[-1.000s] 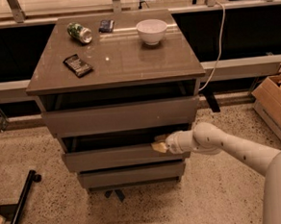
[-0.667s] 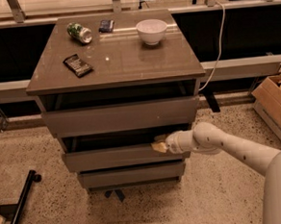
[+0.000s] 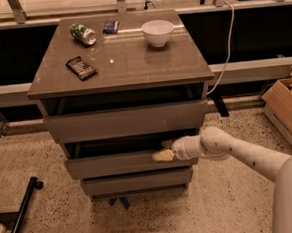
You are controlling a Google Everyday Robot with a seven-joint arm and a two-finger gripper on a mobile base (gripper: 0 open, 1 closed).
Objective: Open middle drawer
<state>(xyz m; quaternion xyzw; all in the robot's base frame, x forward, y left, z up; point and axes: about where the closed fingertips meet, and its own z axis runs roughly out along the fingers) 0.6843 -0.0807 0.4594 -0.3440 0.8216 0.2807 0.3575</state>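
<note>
End effector [image 3: 163, 155] still at middle drawer [image 3: 114, 166]

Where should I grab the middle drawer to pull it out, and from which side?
I'd take the middle drawer by the top edge of its front panel, coming from the front and above. The panel is flat with no handle, and the dark gap above it offers the only lip. The gripper sits at that edge, right of centre.
</note>
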